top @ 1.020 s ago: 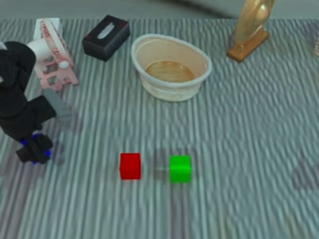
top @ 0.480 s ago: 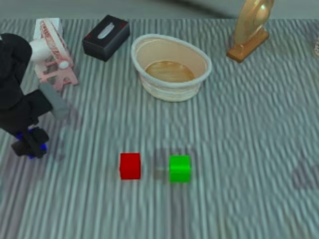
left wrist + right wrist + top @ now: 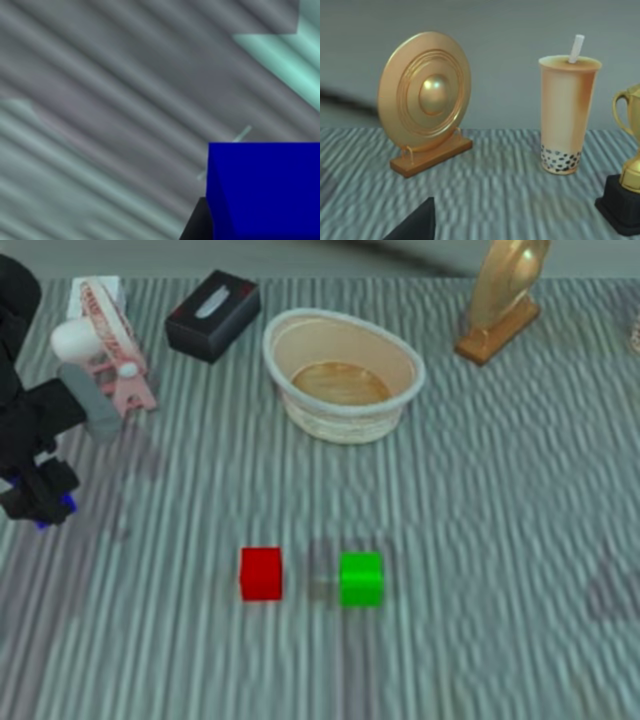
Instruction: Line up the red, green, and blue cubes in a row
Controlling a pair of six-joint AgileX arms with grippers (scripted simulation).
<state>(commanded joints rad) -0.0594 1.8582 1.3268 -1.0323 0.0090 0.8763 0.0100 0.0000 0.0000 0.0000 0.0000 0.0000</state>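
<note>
Grey ribbed counter (image 3: 480, 500), seen from above. The left tool (image 3: 38, 502) is shown at the left edge, closed on the blue cube (image 3: 265, 190). The red cube (image 3: 261, 573) and green cube (image 3: 361, 578) are set apart side by side, near centre. The right tool's state cannot be told.

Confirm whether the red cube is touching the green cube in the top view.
No, the red cube and green cube sit apart with bare table between them.
</note>
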